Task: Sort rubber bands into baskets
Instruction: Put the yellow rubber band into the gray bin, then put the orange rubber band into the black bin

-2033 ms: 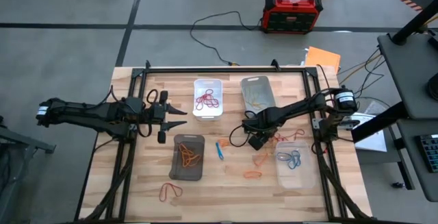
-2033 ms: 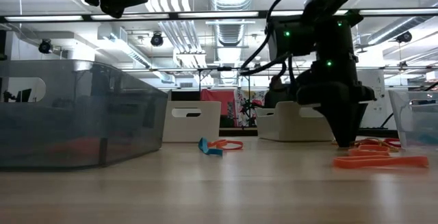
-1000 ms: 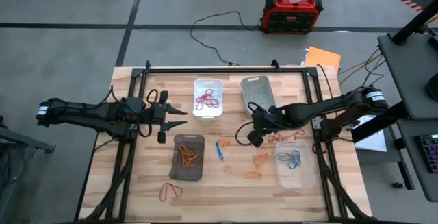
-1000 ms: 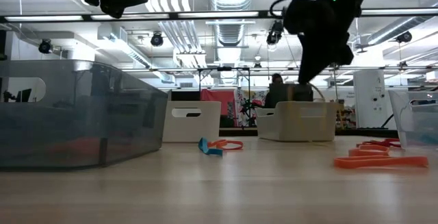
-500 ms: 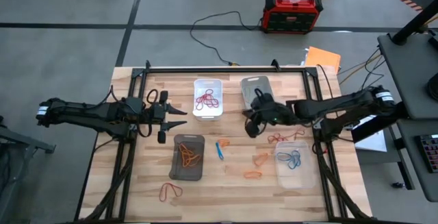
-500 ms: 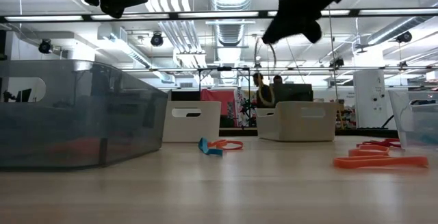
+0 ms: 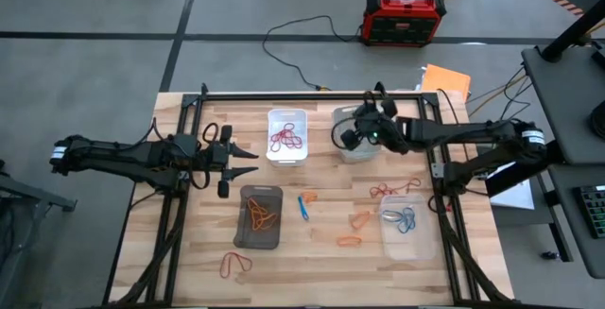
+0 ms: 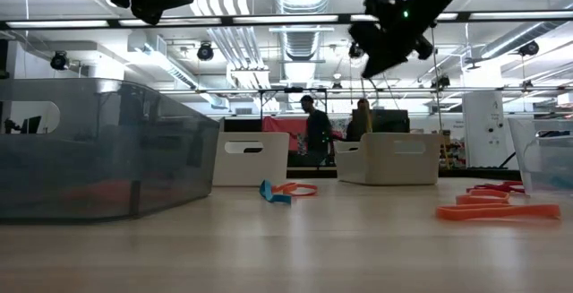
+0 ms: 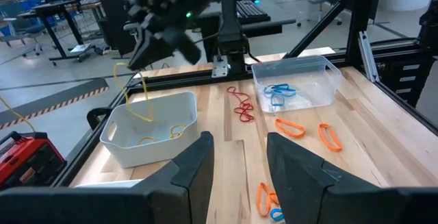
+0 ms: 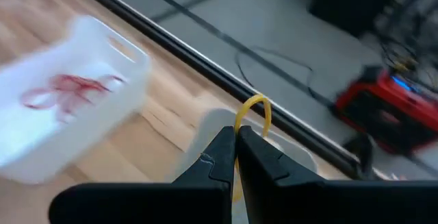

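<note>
Taking the light grey basket (image 7: pixel 356 129) at the table's far edge as the landmark: the left gripper (image 7: pixel 253 163) waits well to its left, above bare wood, its fingers (image 9: pixel 194 166) parted a moderate way with nothing between them. The white basket (image 7: pixel 286 136), just left of the grey one, holds red rubber bands (image 7: pixel 285 140). The dark smoky basket (image 7: pixel 260 216) sits nearer the front, left of the landmark, with orange bands inside. The right gripper (image 7: pixel 348 136) hangs directly over the grey basket, fingers pinched tight on a yellowish-tan band (image 10: pixel 250 114) whose loop dangles toward the basket, where other tan bands lie. To the front right stands the clear basket (image 7: pixel 407 226) with blue bands; loose orange bands (image 7: pixel 358 220) and red ones lie just beside it.
</note>
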Controlling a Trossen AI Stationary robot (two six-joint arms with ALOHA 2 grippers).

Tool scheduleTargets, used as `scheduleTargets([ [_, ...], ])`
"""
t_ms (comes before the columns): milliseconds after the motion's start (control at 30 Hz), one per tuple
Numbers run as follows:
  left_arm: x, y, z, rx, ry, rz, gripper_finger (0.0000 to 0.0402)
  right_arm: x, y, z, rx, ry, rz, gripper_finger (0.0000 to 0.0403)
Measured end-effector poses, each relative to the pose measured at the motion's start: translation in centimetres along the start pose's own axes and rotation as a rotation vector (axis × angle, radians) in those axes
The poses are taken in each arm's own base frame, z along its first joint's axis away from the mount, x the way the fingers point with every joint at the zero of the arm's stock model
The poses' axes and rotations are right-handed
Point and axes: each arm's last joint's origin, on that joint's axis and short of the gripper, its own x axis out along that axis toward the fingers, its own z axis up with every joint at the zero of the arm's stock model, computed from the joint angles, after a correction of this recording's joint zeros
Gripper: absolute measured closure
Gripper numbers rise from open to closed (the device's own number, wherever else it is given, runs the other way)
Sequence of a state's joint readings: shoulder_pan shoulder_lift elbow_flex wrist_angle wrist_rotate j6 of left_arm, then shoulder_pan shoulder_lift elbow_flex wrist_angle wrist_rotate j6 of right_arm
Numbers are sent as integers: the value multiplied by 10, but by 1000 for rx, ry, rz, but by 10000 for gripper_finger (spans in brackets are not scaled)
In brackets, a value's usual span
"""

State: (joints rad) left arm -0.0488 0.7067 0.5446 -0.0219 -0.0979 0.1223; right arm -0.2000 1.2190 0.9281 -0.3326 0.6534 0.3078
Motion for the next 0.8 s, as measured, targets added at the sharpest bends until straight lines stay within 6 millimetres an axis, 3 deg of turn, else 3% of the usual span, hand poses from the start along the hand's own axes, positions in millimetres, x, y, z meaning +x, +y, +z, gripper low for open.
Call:
scheduleTargets([
  [167,0,0,0,-2,0,0,280,17,-12,-7,25,112,-19,394],
  [400,0,0,0,-11,0,0,280,28,-11,-13,53,154,-33,388],
  [800,0,0,0,-36,1,0,280,29,-11,-13,66,157,-35,300],
])
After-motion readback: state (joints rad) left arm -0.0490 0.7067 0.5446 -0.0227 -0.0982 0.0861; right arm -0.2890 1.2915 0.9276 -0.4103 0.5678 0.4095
